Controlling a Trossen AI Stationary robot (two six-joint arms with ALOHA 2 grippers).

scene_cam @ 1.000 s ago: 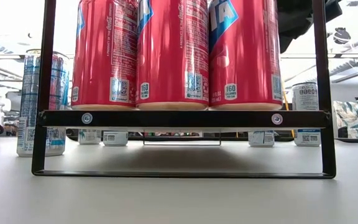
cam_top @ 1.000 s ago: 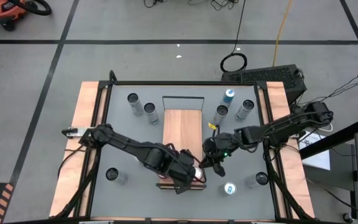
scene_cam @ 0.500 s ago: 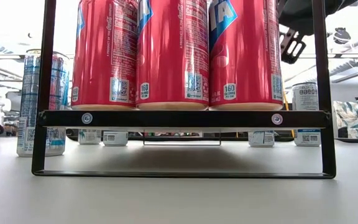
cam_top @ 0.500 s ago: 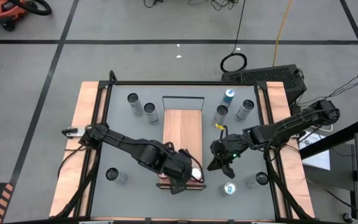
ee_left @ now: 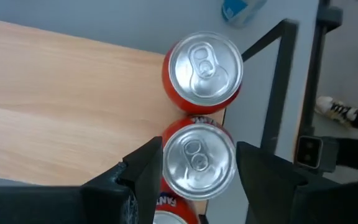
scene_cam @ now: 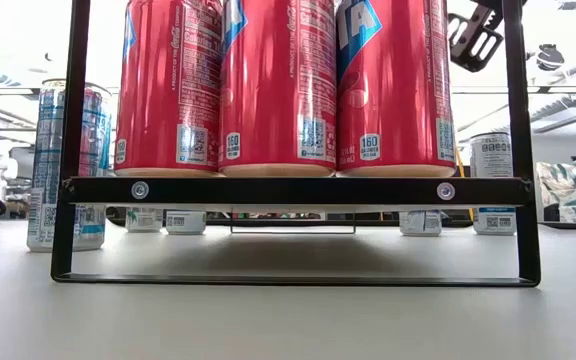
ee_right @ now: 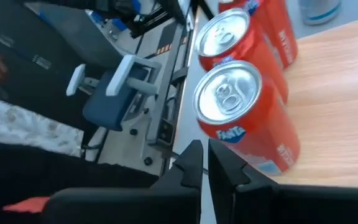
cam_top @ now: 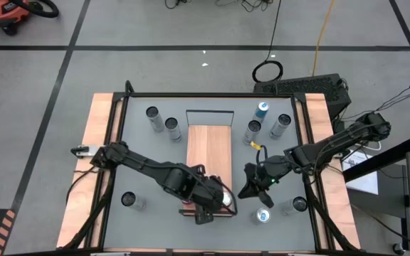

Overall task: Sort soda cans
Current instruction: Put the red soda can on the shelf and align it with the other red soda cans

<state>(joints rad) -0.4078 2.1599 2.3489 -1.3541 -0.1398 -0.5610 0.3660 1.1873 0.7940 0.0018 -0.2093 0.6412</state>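
Three red aluminium soda cans (scene_cam: 278, 85) stand upright; left pincer (ee_left: 194, 168) half-open around the middle one, right pincer (ee_right: 205, 163) closed, empty.

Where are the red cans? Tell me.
The three red cans stand in a row on the wooden shelf's near end, mid-table in the high view, under the left claw.

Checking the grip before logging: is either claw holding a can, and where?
Left claw straddles the middle red can, sides near its top; contact unclear. Right claw shut, empty.
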